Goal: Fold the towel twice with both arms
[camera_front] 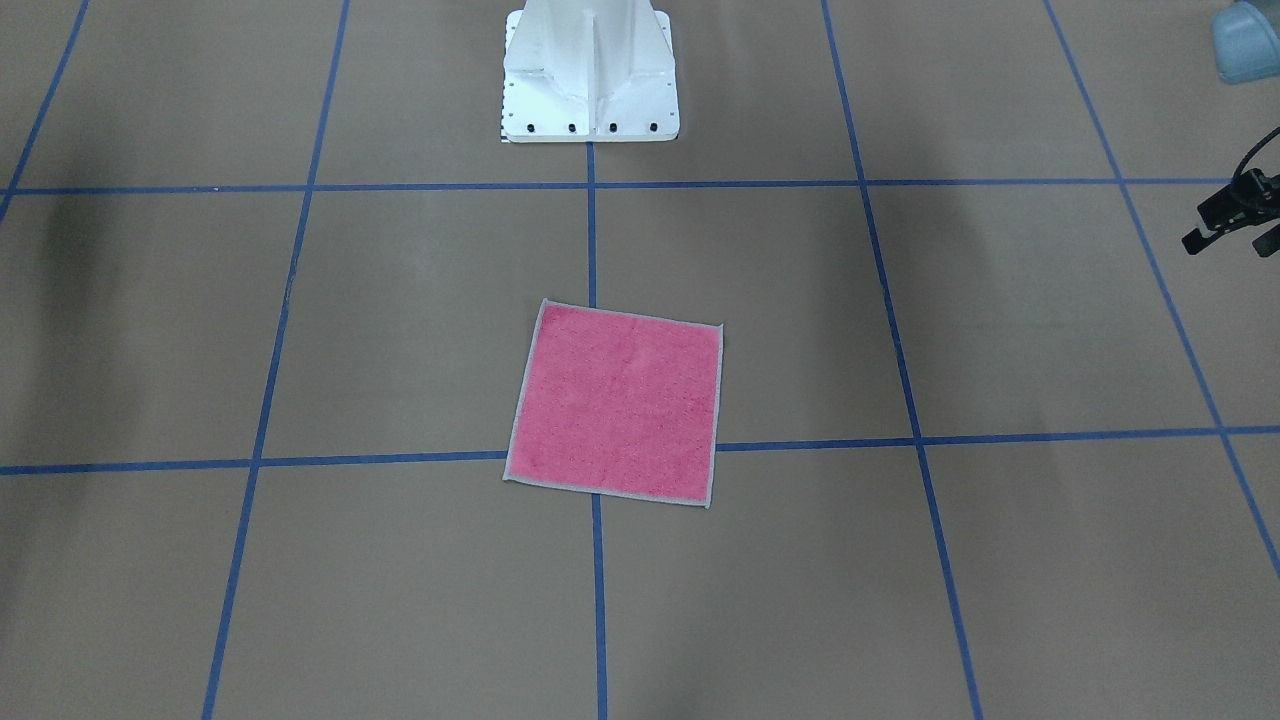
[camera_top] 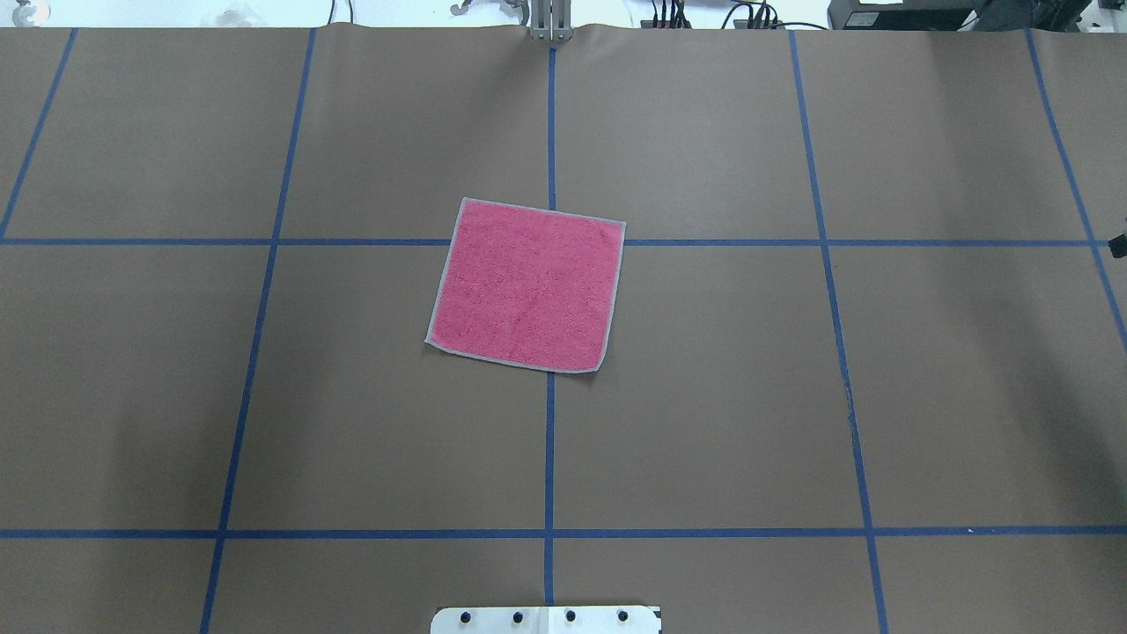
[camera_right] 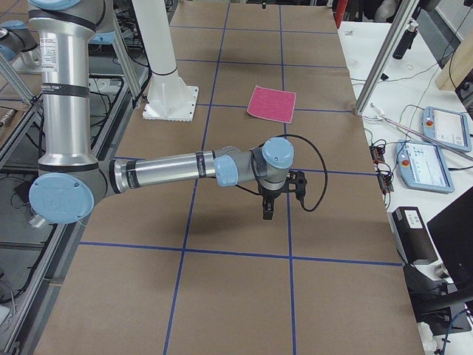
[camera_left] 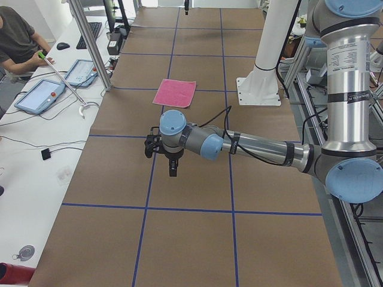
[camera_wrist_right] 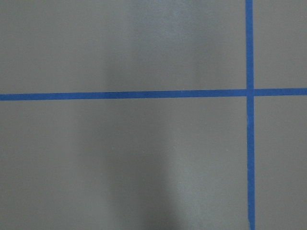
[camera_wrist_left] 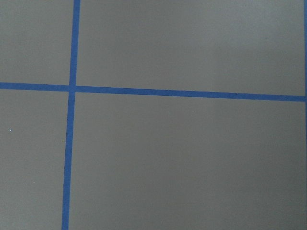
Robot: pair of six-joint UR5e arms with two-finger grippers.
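The towel [camera_front: 615,400] lies flat and unfolded, pink face up with pale grey edging, over a blue tape crossing in the middle of the table [camera_top: 704,396]. It shows too in the overhead view [camera_top: 526,283] and in both side views [camera_left: 175,92] [camera_right: 271,102]. My left gripper [camera_left: 172,170] hangs point-down over bare table far from the towel; its black body peeks in at the front view's right edge [camera_front: 1235,210]. My right gripper [camera_right: 266,213] hangs the same way at the opposite end. Both are open. Both wrist views show only brown table and tape.
The white bolted pedestal [camera_front: 590,90] stands at the robot's side of the table. A person sits at a side bench with tablets [camera_left: 42,95]. Aluminium posts [camera_left: 90,42] and another tablet [camera_right: 447,127] line the far long edge.
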